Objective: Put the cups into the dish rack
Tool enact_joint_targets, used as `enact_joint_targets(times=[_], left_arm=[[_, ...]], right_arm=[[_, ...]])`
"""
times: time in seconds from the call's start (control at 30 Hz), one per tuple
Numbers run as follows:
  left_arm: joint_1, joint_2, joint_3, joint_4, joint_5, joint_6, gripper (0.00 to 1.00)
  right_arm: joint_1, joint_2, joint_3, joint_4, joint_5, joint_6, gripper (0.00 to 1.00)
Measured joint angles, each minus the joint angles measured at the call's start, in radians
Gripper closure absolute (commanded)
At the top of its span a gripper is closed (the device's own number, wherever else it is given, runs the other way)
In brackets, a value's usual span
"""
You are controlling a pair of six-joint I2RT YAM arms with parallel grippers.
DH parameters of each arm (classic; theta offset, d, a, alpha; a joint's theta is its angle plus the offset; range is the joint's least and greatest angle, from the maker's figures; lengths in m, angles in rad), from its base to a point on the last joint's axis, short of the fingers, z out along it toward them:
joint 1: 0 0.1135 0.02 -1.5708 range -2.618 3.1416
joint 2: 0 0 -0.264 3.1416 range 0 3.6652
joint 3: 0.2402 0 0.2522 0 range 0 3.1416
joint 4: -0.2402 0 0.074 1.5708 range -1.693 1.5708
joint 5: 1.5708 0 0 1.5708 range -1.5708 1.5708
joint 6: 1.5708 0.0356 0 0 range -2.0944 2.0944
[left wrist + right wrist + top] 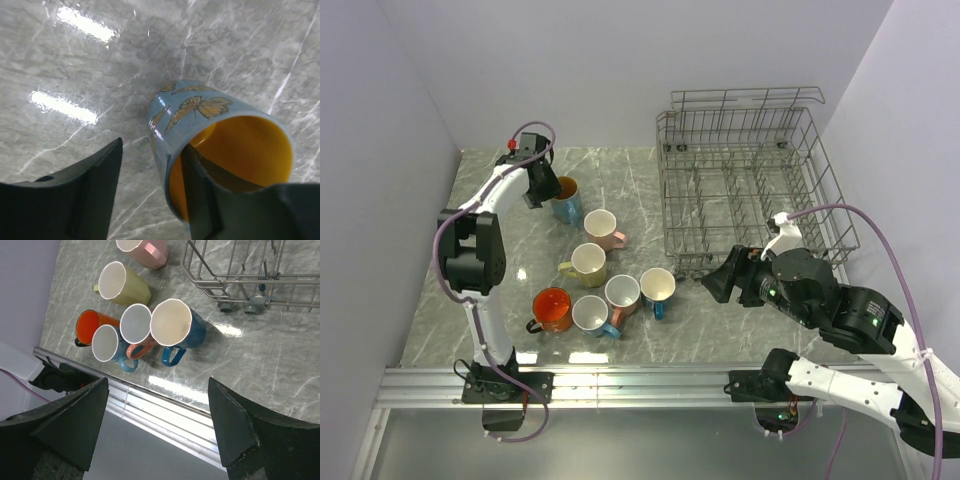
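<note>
My left gripper (538, 195) is open at the back left. It straddles the rim of a light blue butterfly cup (200, 107) with a yellow inside: one finger (200, 195) is inside it, the other (95, 190) outside with a gap. Six more cups stand mid-table: pink (603, 228), yellow-green (587, 264), orange (552, 309), salmon (622, 294), light blue (591, 315) and dark blue (657, 287). The grey wire dish rack (820, 190) stands at the back right and holds no cups. My right gripper (713, 285) is open and empty, at the rack's front edge, right of the cups.
Walls close in the table on the left, back and right. A metal rail (640, 380) runs along the near edge. In the right wrist view the rack's wheeled corner (250, 302) is just right of the dark blue cup (177, 327).
</note>
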Motion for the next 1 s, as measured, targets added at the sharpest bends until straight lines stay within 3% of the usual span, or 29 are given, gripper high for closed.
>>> enact_joint_targets(times=[0.1, 0.13, 0.17, 0.23, 0.53, 0.7, 0.87, 0.9, 1.0], left_arm=[[0.0, 0.017, 0.0, 0.002, 0.019, 0.0, 0.59], [0.0, 0.017, 0.0, 0.005, 0.026, -0.001, 0.68], [0.0, 0.017, 0.0, 0.008, 0.031, -0.003, 0.88], [-0.001, 0.017, 0.001, 0.004, 0.017, 0.013, 1.0], [0.012, 0.014, 0.016, -0.03, 0.043, 0.014, 1.0], [0.055, 0.012, 0.118, -0.117, 0.092, 0.0, 1.0], [0.089, -0.007, 0.303, -0.153, 0.149, -0.017, 1.0], [0.092, -0.024, 0.332, -0.15, 0.171, -0.024, 1.0], [0.093, -0.093, 0.361, -0.122, 0.274, -0.053, 1.0]], right_arm=[[0.0, -0.009, 0.0, 0.0, 0.004, 0.003, 0.13], [0.0, -0.01, 0.0, 0.0, 0.006, 0.004, 0.14], [0.0, -0.01, -0.001, 0.0, 0.006, 0.005, 0.14], [0.0, -0.01, -0.001, 0.0, 0.006, 0.004, 0.14], [0.0, 0.07, 0.03, 0.007, 0.0, -0.032, 0.12], [-0.034, 0.259, 0.259, 0.051, -0.058, -0.106, 0.12], [-0.119, 0.456, 0.489, 0.153, -0.263, -0.142, 0.12], [-0.148, 0.492, 0.522, 0.192, -0.334, -0.14, 0.01], [-0.235, 0.588, 0.591, 0.296, -0.56, -0.095, 0.0]])
